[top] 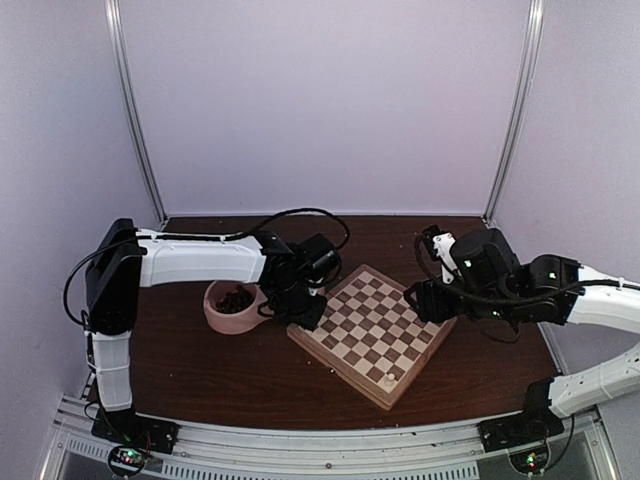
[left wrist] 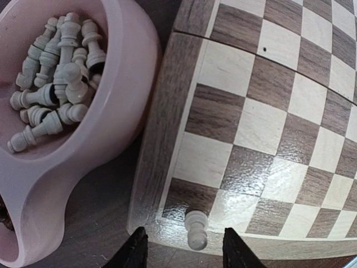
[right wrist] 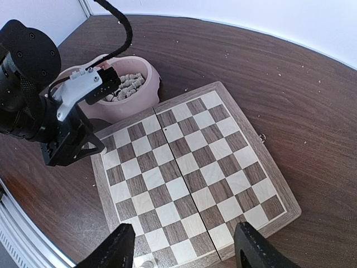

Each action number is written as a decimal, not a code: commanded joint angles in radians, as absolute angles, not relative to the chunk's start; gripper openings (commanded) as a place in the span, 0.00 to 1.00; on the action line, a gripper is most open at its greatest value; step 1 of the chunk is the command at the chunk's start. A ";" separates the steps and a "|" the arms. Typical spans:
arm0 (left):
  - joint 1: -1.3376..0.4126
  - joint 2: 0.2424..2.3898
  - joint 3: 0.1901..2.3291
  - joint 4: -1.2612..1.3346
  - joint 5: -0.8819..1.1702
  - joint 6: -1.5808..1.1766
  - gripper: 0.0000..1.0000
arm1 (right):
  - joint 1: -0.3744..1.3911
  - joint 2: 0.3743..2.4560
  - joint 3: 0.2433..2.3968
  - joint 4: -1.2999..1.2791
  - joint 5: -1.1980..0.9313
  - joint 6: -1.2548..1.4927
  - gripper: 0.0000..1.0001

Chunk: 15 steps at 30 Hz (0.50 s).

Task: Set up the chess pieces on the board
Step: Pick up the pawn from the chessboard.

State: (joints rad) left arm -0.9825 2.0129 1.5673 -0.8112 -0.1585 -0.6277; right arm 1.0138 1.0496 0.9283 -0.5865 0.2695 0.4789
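At board (left wrist: 268, 111) corner next to pink bowl (left wrist: 120, 106): 1 cream pawn (left wrist: 196, 229) upright near the edge, between L gripper (left wrist: 184, 250) fingers, gap each side, jaws apart. Other cream pcs (left wrist: 56, 84) heaped in bowl. Over board's opp. side: R gripper (right wrist: 184, 245) spread wide, empty.

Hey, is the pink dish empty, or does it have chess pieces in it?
Not empty: the pink dish holds a heap of white chess pieces, lying on their sides.
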 commanded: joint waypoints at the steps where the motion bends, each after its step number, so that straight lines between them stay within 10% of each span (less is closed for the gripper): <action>1: -0.978 2.027 1.573 -0.793 -0.105 -0.643 0.46 | 1.008 1.038 0.910 -0.577 0.297 0.490 0.64; 15: -0.978 2.052 1.572 -0.794 -0.087 -0.641 0.30 | 1.008 1.031 0.904 -0.588 0.299 0.489 0.64</action>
State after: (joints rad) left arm -0.9825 2.0312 1.5673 -0.8112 -0.1062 -0.6384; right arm 1.0138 1.0492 0.9150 -0.5869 0.2703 0.4789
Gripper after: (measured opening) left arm 0.302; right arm 0.638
